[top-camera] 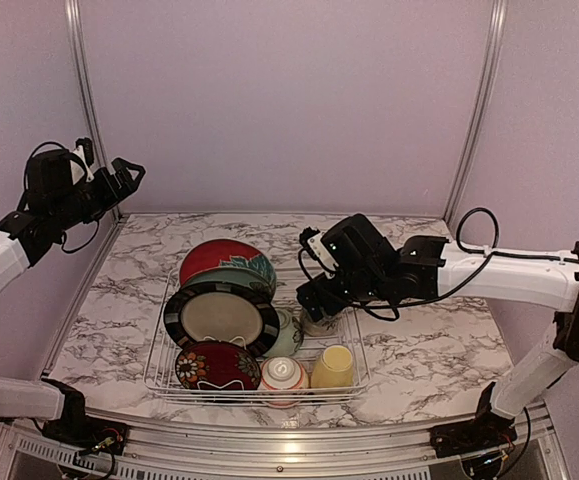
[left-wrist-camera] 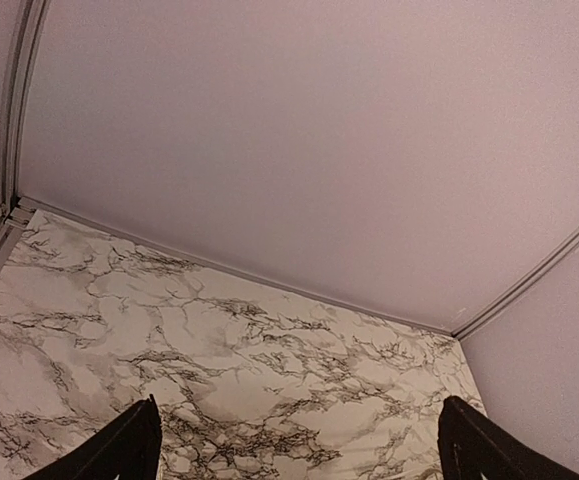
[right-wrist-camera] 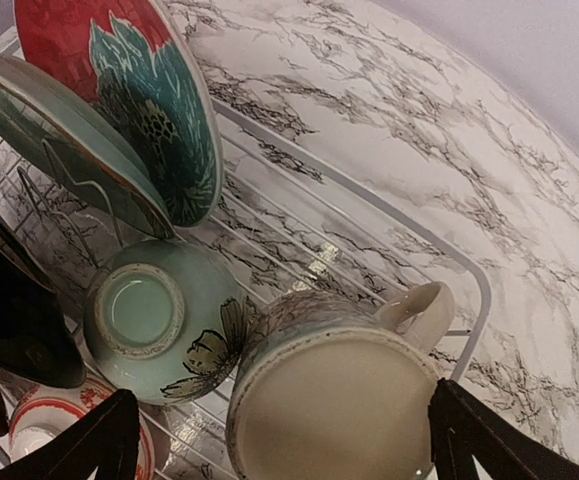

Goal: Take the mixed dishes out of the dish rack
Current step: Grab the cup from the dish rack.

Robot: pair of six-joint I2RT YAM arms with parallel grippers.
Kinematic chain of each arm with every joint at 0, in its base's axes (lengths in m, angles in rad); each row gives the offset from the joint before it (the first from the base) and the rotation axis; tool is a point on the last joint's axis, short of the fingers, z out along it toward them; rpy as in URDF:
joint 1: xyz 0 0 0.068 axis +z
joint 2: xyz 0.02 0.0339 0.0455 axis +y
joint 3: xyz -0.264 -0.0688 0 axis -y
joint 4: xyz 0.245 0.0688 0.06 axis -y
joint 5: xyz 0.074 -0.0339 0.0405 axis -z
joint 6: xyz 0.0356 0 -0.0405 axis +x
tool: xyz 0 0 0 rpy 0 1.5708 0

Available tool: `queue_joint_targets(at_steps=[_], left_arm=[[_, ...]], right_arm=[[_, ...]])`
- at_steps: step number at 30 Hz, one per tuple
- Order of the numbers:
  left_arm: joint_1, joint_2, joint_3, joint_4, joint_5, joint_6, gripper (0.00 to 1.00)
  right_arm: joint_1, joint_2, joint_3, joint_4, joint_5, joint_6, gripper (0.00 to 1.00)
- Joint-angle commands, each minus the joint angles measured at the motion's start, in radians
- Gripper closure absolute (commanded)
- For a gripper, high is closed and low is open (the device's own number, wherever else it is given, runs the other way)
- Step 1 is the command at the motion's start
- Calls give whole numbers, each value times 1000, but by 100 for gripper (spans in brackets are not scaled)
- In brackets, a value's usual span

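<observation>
The wire dish rack holds a red plate, a teal-floral plate, a black-rimmed cream plate, a dark red floral plate, a pale green bowl, a red-striped white bowl and a yellow cup. My right gripper is open just above the upside-down patterned cup, one finger on each side of it. The green bowl lies against that cup. My left gripper is open and empty, raised high at the far left.
The rack's white rim runs just behind the cup's handle. The floral plate stands upright left of the cup. Marble tabletop lies around the rack, with lilac walls and metal corner posts behind.
</observation>
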Motion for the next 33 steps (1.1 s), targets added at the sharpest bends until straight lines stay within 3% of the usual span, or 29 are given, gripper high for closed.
queue_joint_targets(at_steps=[1, 20, 33], left_arm=[[5, 17, -7, -18, 10, 1, 1], [5, 40, -16, -11, 21, -7, 1], [6, 34, -16, -18, 31, -6, 1]], right_arm=[[-9, -36, 4, -13, 68, 18, 1], [-54, 19, -50, 35, 9, 34, 2], [-67, 43, -53, 72, -26, 28, 23]])
